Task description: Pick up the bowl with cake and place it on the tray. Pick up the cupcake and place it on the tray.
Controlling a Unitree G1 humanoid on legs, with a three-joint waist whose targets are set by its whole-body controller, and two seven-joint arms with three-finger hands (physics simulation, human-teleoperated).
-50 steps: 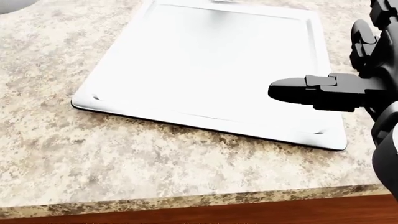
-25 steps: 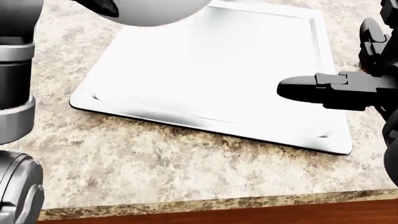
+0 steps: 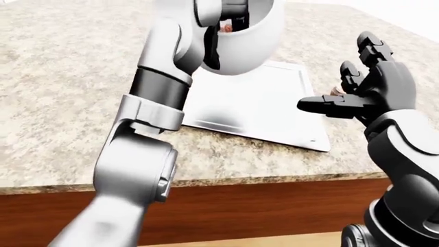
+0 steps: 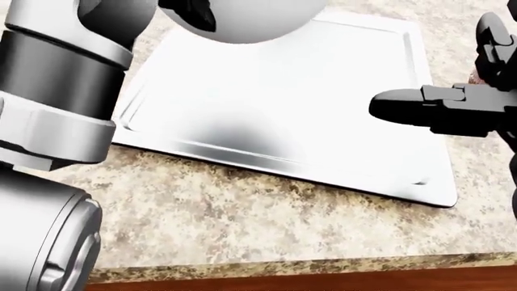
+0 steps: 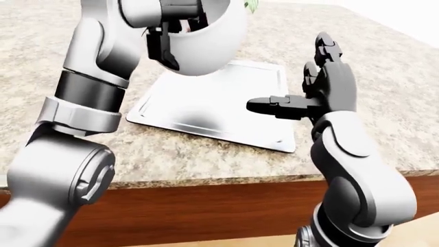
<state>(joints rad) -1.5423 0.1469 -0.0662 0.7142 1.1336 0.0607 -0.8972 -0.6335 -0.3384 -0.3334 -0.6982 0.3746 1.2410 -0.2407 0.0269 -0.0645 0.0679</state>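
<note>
The tray (image 4: 266, 109) is bare across its middle and toward the counter (image 4: 242, 224) edge. The white bowl (image 5: 199, 41), held in the left hand (image 5: 164, 46), hangs over the tray's far left corner. The right hand (image 3: 364, 98), fingers spread, hovers over the tray's right edge, crowding that side.

Left arm (image 3: 147, 118) reaches up over the tray (image 3: 267, 110), left hand (image 5: 168, 38) gripping the bowl (image 5: 202, 43) above it. Right hand (image 3: 367, 90) open, fingers spread, thumb pointing left over tray's right edge.
</note>
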